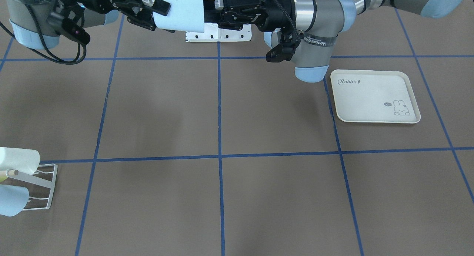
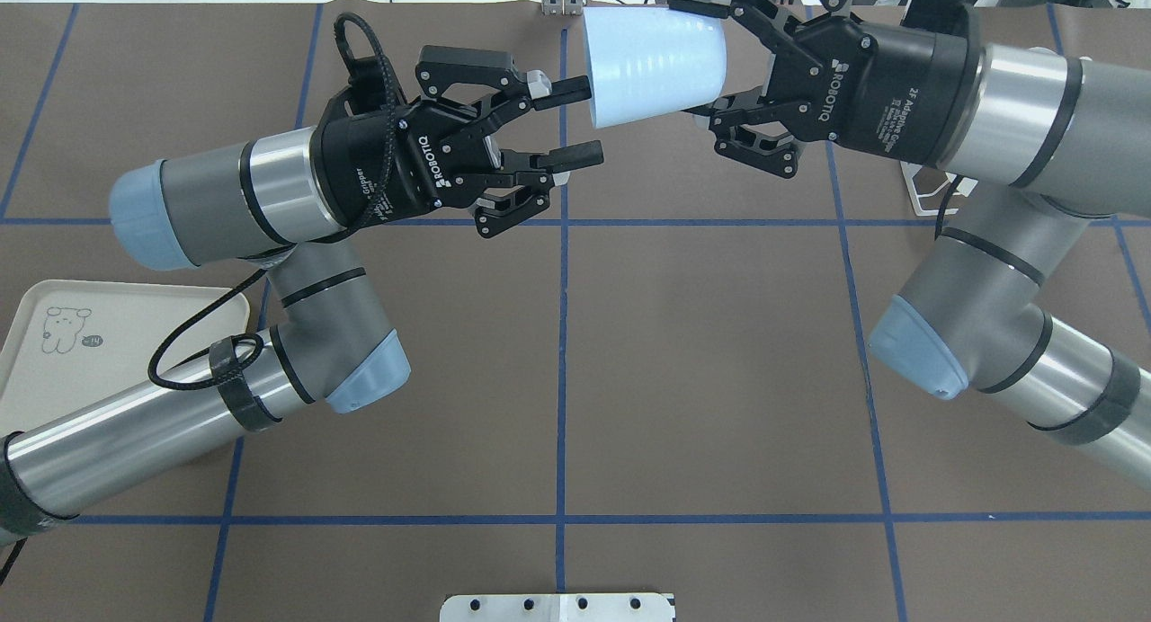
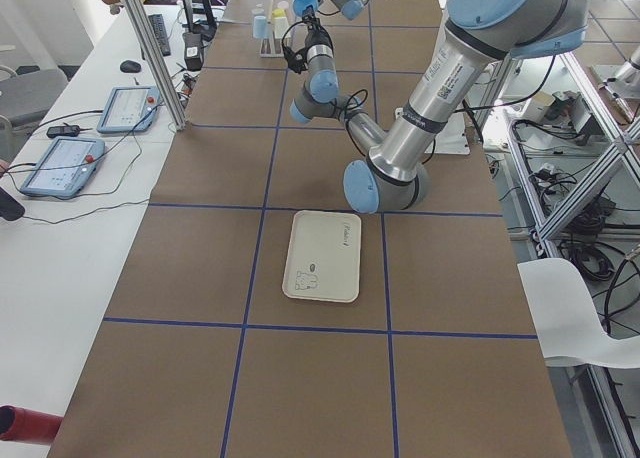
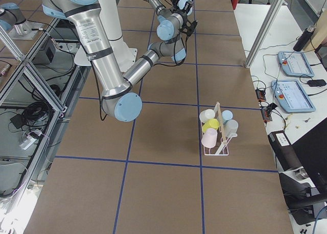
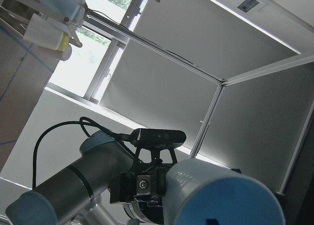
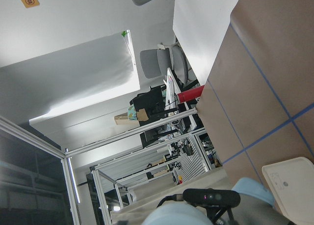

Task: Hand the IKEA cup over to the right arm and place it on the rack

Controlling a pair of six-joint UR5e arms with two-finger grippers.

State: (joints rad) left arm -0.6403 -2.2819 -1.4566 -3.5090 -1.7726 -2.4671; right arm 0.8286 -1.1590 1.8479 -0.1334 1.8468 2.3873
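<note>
Watching from the remote desk, I see the IKEA cup [image 2: 652, 65] lying sideways in the air above the table, its narrow base end clamped between the fingers of the right gripper [image 2: 703, 56], its wide rim pointing away from that gripper toward the left gripper [image 2: 580, 120]; the left gripper stands spread wide, fingertips just beside the rim, and I cannot tell whether the upper one touches; the hand-over looks done to me, the placing not yet begun. The rack [image 4: 219, 122] sits well apart from the right gripper, toward that arm's end of the table, with other cups [image 4: 210, 125] hung on it. My worry: a left fingertip snagging the rim as the arms part, twisting the cup in its narrow-end hold; later, knocking a hung cup while seeking a free peg.
</note>
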